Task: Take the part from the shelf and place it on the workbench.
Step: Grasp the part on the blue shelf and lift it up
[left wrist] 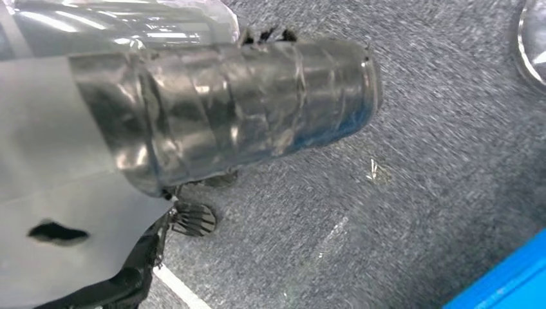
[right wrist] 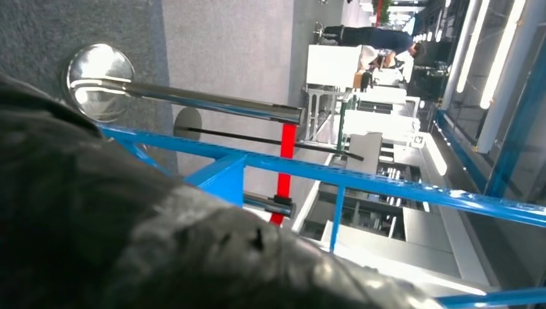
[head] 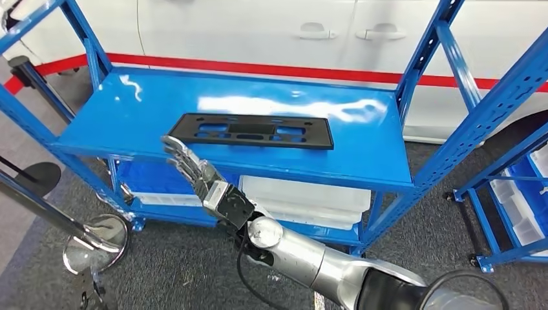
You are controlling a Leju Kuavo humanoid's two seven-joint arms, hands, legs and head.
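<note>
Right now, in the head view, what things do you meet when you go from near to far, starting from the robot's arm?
Silver right arm → right hand, fingers spread, at the shelf's front edge → black part lying flat on the blue shelf → white car behind a red belt.

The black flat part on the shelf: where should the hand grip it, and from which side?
Probably the near long edge of the black part, from the shelf's open front. It lies flat, so the right hand, fingers extended just short of it, could pinch that edge.
</note>
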